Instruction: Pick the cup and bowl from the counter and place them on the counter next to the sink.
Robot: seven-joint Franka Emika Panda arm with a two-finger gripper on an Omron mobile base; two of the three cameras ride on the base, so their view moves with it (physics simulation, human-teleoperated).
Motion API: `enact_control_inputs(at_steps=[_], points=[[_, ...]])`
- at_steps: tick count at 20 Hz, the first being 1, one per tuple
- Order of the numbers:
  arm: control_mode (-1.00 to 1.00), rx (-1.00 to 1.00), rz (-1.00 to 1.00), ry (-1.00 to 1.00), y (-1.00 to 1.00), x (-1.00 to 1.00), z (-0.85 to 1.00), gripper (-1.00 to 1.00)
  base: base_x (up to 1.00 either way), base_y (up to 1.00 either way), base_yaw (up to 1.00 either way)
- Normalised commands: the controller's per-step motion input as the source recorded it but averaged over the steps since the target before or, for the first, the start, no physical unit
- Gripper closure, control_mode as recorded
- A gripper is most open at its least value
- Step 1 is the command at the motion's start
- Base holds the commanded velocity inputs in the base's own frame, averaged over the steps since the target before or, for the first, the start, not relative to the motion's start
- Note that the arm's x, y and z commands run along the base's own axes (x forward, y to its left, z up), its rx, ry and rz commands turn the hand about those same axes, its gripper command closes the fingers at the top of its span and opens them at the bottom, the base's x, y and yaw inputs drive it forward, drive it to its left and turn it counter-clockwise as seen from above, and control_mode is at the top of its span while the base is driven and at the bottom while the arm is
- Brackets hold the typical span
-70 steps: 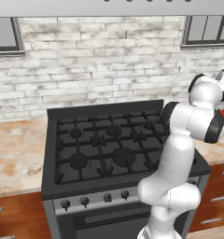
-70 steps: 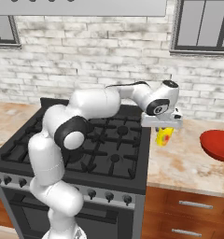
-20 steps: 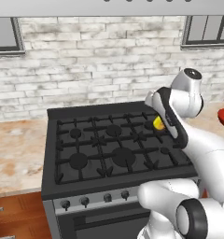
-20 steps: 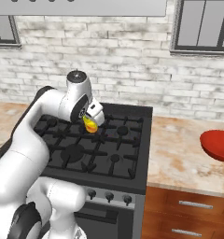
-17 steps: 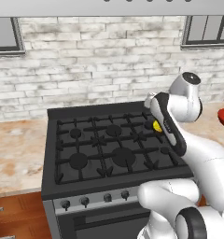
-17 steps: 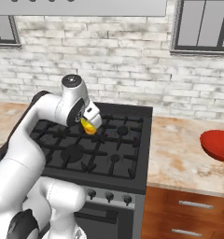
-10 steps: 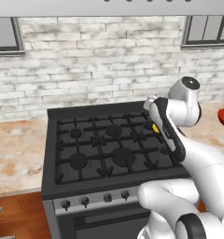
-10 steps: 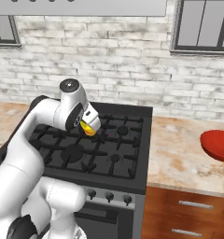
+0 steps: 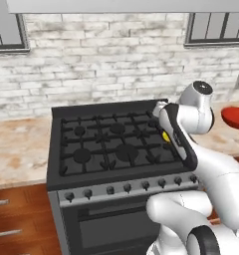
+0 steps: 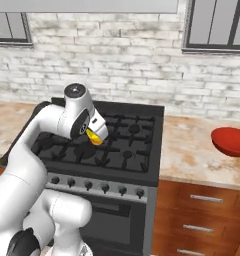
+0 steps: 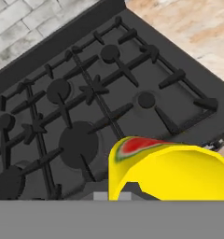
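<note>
My tool (image 10: 95,136) grips the yellow cup (image 10: 94,136) above the black stove (image 10: 112,142); red bowl (image 10: 233,141) sits far right on the worktop (image 10: 192,150), my arm half-hiding the cup.

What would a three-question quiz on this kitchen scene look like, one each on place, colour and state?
1. Where does the red bowl sit?
A. on the stove
B. on the counter right of the stove
C. in a drawer

2. What colour is the cup the gripper carries?
A. yellow
B. blue
C. white

3. The cup is:
A. standing on the counter
B. lying on a burner
C. held above the stove

Answers: B, the bowl rests on marble beside the stove; A, yellow in every view; C, the gripper holds it over the grates.
</note>
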Motion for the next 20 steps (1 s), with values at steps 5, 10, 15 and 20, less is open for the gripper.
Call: enact_control_inputs(at_steps=[5, 10, 15, 20], points=[[1.00, 0.00, 0.00, 0.00, 0.00, 0.00, 0.00, 1.00, -0.60, 0.07, 0.00], [1.00, 0.00, 0.00, 0.00, 0.00, 0.00, 0.00, 1.00, -0.21, 0.54, 0.56], [1.00, 0.00, 0.00, 0.00, 0.00, 0.00, 0.00, 1.00, -0.17, 0.37, 0.79], [1.00, 0.00, 0.00, 0.00, 0.00, 0.00, 0.00, 1.00, -0.14, 0.31, 0.82]])
